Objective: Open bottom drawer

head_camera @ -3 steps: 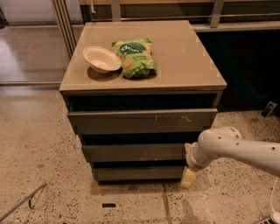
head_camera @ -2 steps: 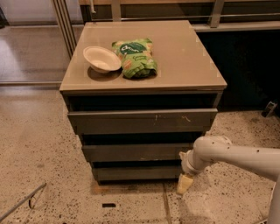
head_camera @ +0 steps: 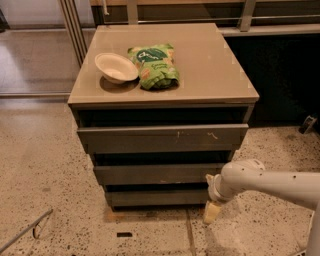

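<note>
- Speckled pale terrazzo floor all round; metal railing posts and dark space behind.
- Squat grey-olive three-drawer cabinet stands mid-frame, with a flat tan counter as its top.
- White shallow round bowl sits on the counter's left part, upright.
- Green crinkled snack bag lies flat just beside the bowl on its right, touching or nearly so.
- Widest top drawer front has pale scratch marks right of centre, with a dark gap above it.
- Mid-sized plain drawer front is below that.
- Plain dark grey-olive bottom drawer is lowest, just above the floor, the narrowest front of the three, with a dark gap over it.
- White rounded robot arm comes in from the right edge, low.
- Pale cream-tipped gripper points down at the floor, just beside the bottom drawer's right end; contact with the drawer cannot be told, but the gripper is spread.
- Thin metal rod lies on the floor at lower left.
- Small dark flat mark is on the floor in front of the cabinet.
</note>
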Available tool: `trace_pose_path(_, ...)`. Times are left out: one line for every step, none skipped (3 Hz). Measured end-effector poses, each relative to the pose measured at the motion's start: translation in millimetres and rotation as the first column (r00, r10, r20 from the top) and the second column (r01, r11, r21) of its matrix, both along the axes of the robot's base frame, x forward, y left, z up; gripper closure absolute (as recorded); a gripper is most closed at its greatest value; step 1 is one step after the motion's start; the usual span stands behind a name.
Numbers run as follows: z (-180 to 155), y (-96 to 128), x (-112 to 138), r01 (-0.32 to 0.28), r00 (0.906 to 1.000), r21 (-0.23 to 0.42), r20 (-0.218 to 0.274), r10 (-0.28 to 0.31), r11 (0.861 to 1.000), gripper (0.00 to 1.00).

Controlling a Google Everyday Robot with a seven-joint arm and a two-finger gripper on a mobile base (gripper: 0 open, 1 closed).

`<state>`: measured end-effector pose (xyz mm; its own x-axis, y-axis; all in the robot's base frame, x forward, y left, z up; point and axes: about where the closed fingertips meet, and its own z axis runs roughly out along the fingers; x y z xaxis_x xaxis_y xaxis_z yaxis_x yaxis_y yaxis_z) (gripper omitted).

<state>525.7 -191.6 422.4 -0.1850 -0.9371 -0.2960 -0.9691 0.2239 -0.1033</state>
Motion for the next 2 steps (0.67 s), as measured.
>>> trace_pose_path(-29.3,-10.1,5.7,0.010,0.9989,-0.005,0.046,-0.010,1.000,0.00)
trace_pose_path(-77.2,-11.3,12.5,0.018,0.9995,0.004,0.026,-0.018,1.000,0.00)
